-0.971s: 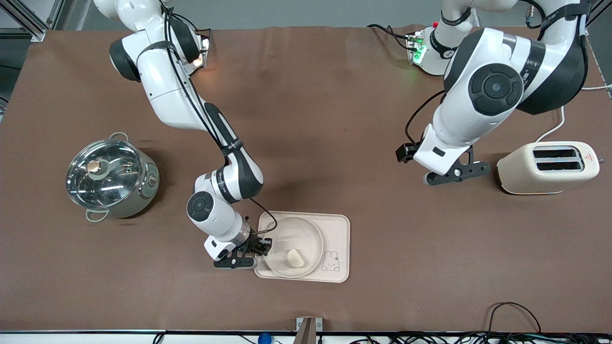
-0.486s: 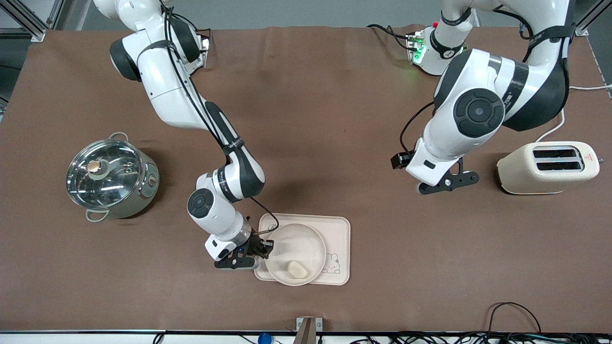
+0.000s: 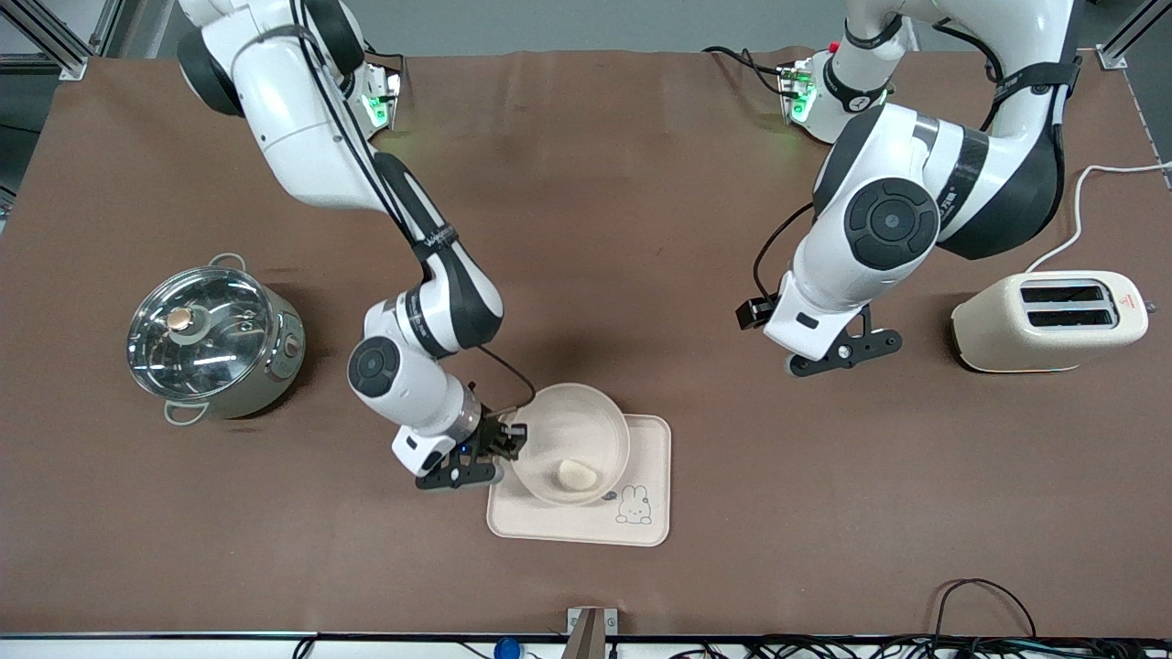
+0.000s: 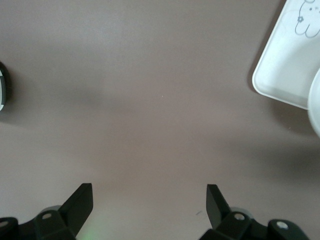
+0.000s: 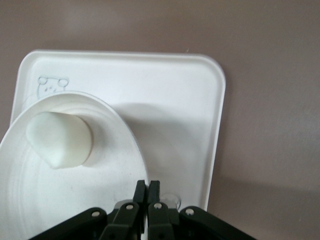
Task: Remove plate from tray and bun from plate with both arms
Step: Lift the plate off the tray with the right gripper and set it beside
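Over the tray [image 3: 558,526], the right gripper [image 3: 506,442] pinches the plate [image 3: 568,430] holding 1 bun [image 3: 576,475]; the left gripper [image 3: 838,352] gapes wide beside the toaster [image 3: 1048,320].

Plate [image 3: 569,444] lifted off the tray [image 3: 580,522] by the right end effector [image 3: 502,446] pinching its rim, now overhanging the tray's edge farther from the front camera, bun [image 3: 576,474] slid inside it, left end effector [image 3: 829,352] shifted toward the tray
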Action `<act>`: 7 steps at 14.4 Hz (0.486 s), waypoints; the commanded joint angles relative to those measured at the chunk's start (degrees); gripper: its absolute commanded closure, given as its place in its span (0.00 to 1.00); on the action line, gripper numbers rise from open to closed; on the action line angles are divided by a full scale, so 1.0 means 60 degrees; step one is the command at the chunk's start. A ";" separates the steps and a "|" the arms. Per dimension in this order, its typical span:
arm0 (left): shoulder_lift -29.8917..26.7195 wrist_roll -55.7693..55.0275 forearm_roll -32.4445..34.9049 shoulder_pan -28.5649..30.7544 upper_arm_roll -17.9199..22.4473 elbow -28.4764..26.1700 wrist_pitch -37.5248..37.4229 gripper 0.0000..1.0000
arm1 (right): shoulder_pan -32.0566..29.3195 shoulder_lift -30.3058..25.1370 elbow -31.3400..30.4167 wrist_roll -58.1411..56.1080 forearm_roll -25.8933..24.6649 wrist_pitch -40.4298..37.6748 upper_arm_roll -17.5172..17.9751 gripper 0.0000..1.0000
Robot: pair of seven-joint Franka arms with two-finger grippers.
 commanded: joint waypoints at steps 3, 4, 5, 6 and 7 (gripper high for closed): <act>0.0616 -0.1267 -0.0058 -0.0363 0.0005 0.0096 0.0690 0.00 | -0.1143 -0.2254 -0.5320 -0.0549 0.0257 0.3265 0.2339 1.00; 0.0704 -0.1545 -0.0058 -0.0480 0.0005 0.0038 0.1054 0.00 | -0.1406 -0.2342 -0.6067 -0.0564 0.0243 0.4085 0.2836 1.00; 0.0719 -0.1867 -0.0043 -0.0568 0.0020 -0.0137 0.1348 0.00 | -0.1655 -0.2358 -0.6684 -0.0578 0.0242 0.4833 0.3305 1.00; 0.0720 -0.2146 -0.0043 -0.0613 0.0020 -0.0341 0.1685 0.00 | -0.1759 -0.2343 -0.7067 -0.0578 0.0228 0.5362 0.3586 1.00; 0.0720 -0.2410 -0.0028 -0.0671 0.0020 -0.0677 0.2094 0.00 | -0.1688 -0.2329 -0.7332 -0.0607 0.0228 0.5759 0.3603 1.00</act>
